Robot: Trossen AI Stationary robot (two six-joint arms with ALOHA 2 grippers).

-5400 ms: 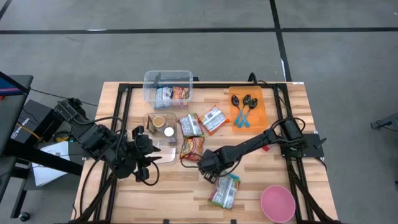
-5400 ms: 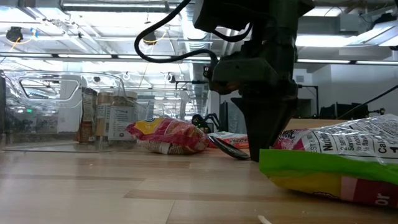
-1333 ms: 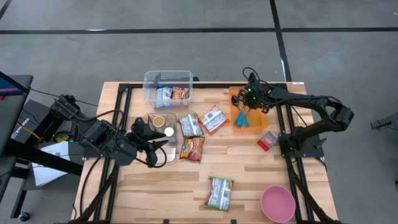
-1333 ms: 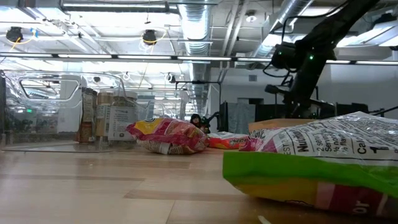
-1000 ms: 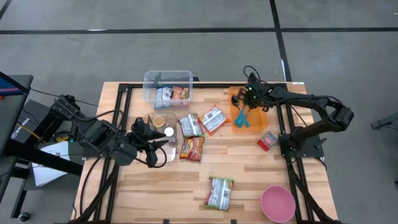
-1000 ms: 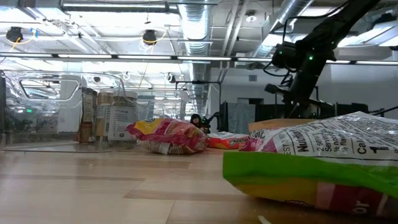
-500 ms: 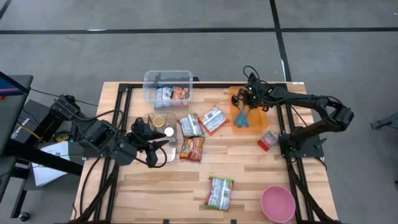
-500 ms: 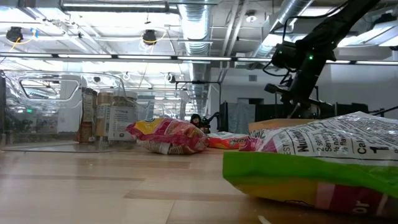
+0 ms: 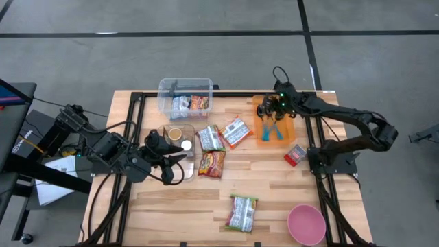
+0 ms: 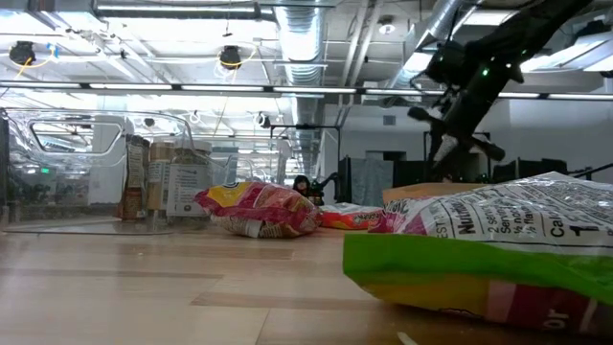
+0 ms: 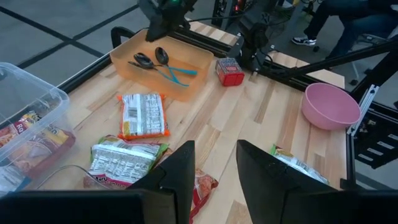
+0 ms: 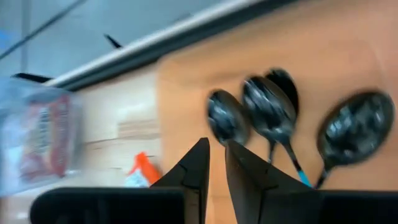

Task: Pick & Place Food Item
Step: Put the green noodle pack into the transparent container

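Observation:
Several food packets lie flat on the wooden table: a green one (image 9: 243, 211) near the front edge, which fills the low view's right (image 10: 479, 254), a red-yellow one (image 9: 212, 163), and two more (image 9: 209, 137) (image 9: 235, 130) at the middle. My right gripper (image 12: 216, 155) is shut and empty, hanging above the orange tray (image 9: 282, 129) that holds spoons (image 12: 273, 115). My left gripper (image 11: 214, 158) is open and empty, high over the table beside a clear tray with cups (image 9: 177, 137).
A clear bin (image 9: 185, 96) with packets inside stands at the far edge. A pink bowl (image 9: 306, 224) sits at the front right and a small red box (image 9: 295, 154) at the right. Bare wood lies between the green packet and the middle packets.
My right gripper has risen above the orange tray, with its arm swinging a little toward the table's right edge. The green packet has shifted a little, and one spoon has gone from the table into the tray.

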